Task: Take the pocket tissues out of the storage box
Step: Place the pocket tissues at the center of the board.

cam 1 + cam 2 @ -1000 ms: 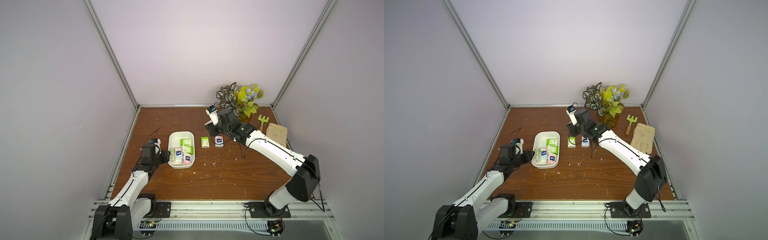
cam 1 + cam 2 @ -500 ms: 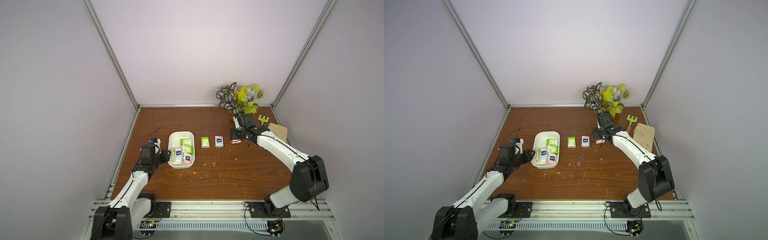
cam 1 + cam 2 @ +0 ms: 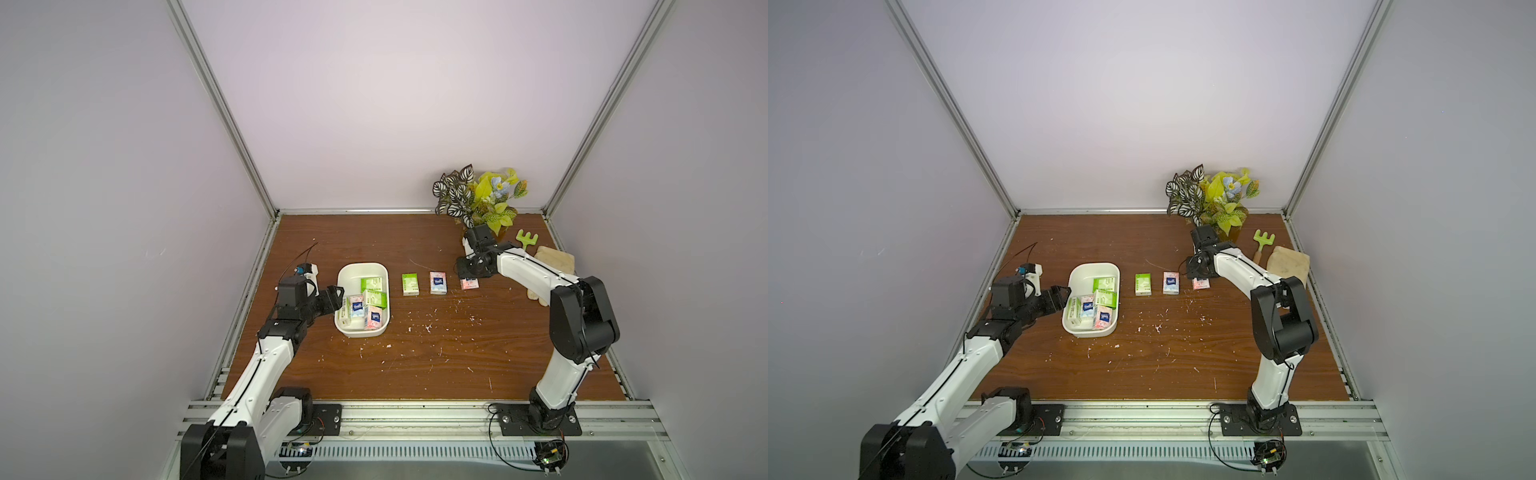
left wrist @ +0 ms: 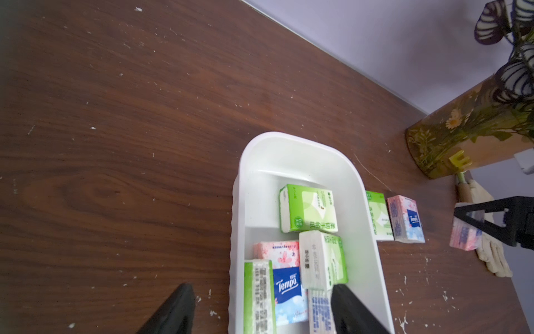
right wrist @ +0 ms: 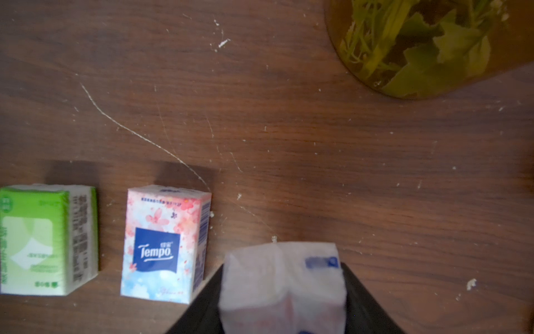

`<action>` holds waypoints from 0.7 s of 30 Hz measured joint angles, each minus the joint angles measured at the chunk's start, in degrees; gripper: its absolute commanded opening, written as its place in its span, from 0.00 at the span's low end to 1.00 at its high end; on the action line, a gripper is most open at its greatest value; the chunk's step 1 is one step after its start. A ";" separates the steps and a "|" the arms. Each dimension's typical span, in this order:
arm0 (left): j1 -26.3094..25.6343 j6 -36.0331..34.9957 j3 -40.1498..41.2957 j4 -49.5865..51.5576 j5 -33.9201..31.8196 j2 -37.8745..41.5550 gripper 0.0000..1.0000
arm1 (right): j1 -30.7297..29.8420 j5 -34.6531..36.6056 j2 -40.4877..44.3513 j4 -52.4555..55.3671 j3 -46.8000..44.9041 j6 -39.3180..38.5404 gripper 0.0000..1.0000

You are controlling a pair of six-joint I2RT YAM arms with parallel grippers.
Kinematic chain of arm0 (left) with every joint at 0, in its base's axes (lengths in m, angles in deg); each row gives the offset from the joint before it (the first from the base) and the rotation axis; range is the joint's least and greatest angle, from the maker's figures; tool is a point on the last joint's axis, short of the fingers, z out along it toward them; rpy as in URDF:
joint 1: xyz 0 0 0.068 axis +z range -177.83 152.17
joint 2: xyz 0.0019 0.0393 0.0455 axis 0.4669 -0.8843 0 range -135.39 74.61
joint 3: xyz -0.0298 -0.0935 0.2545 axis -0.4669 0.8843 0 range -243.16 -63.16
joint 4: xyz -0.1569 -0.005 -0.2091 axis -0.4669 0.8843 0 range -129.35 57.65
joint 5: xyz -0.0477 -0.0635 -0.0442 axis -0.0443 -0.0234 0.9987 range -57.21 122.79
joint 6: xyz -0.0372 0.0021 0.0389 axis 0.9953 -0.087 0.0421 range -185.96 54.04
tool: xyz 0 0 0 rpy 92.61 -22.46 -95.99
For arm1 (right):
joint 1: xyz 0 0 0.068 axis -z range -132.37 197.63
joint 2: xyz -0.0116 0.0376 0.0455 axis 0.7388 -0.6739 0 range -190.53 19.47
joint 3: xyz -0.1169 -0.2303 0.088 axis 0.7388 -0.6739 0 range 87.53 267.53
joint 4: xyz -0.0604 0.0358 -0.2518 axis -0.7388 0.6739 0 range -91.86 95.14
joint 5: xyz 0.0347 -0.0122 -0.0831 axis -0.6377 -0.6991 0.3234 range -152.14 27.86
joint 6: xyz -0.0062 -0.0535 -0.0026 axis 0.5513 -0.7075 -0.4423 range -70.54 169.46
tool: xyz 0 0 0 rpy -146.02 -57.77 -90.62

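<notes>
- Left tool (image 4: 261, 286) is released and straddles one wall of the storage box (image 4: 291, 138). Five pocket tissues (image 4: 307, 209) lie just ahead, inside it.
- Right tool (image 5: 283, 269) is clenched on a pink packet (image 5: 284, 292). A blue-logo packet (image 5: 164, 245) and a green packet (image 5: 43, 240) lie beside it on the scuffed brown worktop (image 3: 415, 353).
- The top views and the left wrist view show the lilac walls (image 3: 374, 104); only the wrist views show the Tempo logo (image 4: 287, 284) legibly.
</notes>
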 measured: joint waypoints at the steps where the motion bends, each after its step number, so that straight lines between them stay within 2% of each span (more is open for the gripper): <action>1: 0.00 -0.11 -0.15 0.28 -0.33 0.35 0.77 | 0.22 -0.24 -0.90 0.02 0.63 0.00 0.57; 5: 0.00 -0.37 -0.70 1.01 -1.07 0.90 0.81 | 0.61 -0.98 -3.93 0.52 2.21 0.02 0.57; 13: 0.00 -0.50 -0.87 2.51 -1.99 0.92 0.81 | 0.70 -1.18 -7.04 1.95 2.40 0.24 0.58; 21: 0.00 -0.68 -0.87 3.41 -2.19 0.92 0.82 | 1.03 -1.03 -7.15 2.05 2.40 0.76 0.71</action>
